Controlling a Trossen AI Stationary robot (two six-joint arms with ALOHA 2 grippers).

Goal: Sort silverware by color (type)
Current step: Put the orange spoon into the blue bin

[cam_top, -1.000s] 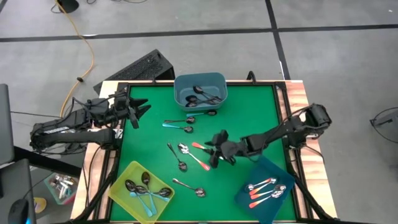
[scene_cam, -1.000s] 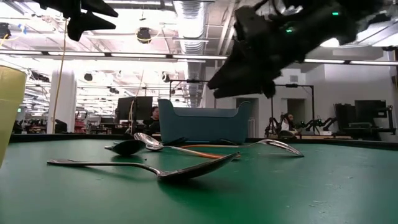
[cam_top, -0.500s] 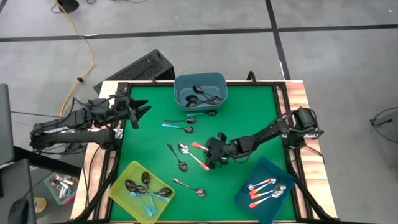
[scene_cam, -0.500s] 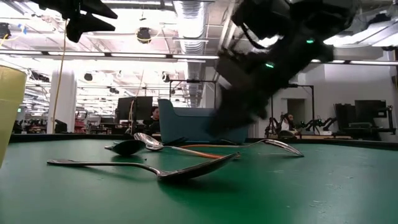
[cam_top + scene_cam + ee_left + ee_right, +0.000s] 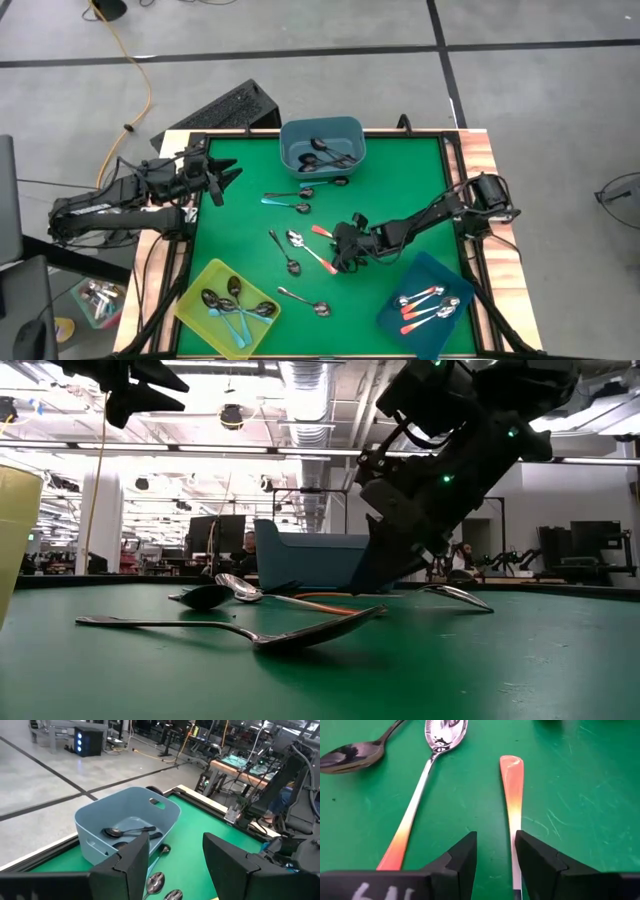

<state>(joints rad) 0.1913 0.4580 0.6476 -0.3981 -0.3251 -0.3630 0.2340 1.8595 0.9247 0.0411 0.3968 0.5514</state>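
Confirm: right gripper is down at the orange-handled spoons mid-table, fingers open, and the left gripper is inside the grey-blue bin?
Not quite. In the high view the left gripper hovers open near the table's left edge, clear of the grey-blue bin. The right gripper, open, is at the orange-handled spoons.

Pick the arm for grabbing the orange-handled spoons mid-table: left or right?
Right. The right gripper is down at the mat, fingers open astride one orange-handled spoon. The left gripper hangs open by the table's left edge, far off.

Bare felt (image 5: 400, 180) right of scattered spoons (image 5: 300, 235)
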